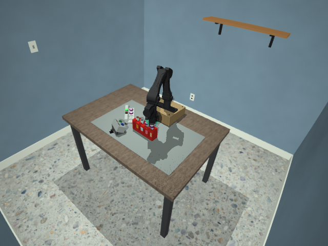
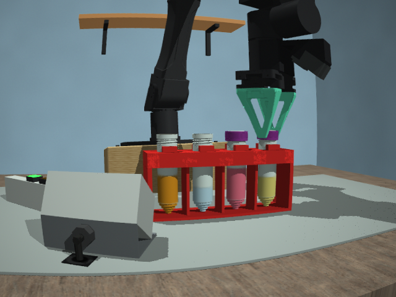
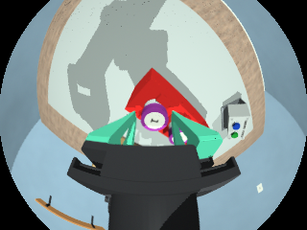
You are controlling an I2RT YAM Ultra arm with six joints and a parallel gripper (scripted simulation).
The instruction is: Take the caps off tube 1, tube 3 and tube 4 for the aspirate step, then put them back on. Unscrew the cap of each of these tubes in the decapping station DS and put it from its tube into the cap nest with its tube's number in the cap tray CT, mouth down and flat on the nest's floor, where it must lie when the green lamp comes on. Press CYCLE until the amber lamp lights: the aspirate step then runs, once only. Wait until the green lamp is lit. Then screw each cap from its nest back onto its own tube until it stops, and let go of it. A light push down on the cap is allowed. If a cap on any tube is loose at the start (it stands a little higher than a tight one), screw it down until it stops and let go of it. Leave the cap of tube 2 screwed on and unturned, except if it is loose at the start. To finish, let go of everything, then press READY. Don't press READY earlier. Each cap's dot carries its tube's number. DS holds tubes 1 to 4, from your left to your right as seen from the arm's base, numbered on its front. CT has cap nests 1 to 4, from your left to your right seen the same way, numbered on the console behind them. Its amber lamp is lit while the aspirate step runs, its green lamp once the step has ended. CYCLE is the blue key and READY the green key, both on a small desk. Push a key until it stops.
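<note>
The cap of tube 1 sits on its tube at the end of the red decapping station farthest from the key desk, roughly midway between the counter's back edge, where the arm is mounted, and its front edge. The green lamp is lit, so this looks like the recapping stage; tubes 3 and 4 stand bare, probably because their caps lie in the cap tray, though that view is too small to be sure. The arm folds steeply, wrist pointing straight down. The gripper straddles the cap with fingers apart, clamping nothing
</note>
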